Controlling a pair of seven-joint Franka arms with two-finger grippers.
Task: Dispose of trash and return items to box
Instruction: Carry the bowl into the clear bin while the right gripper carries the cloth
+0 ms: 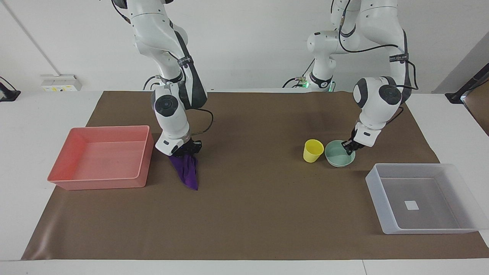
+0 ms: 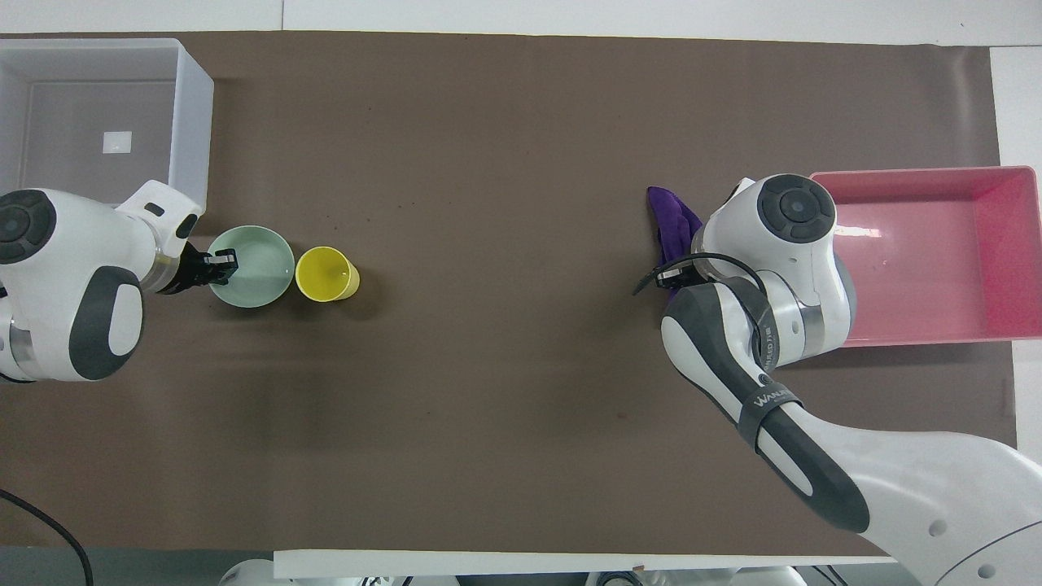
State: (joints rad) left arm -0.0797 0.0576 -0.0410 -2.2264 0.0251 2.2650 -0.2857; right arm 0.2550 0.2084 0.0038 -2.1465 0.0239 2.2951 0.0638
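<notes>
The purple rag lies on the brown mat beside the pink bin; only its farther end shows in the overhead view. My right gripper is down on the rag's nearer end and closing on it; in the overhead view the arm hides it. The mint-green bowl stands beside the yellow cup. My left gripper is shut on the bowl's rim at the side away from the cup. The overhead view shows this gripper, the bowl and the cup. The translucent box is empty.
The pink bin stands empty at the right arm's end of the table, close to the rag. The translucent box stands at the left arm's end, farther from the robots than the bowl. The brown mat covers the table.
</notes>
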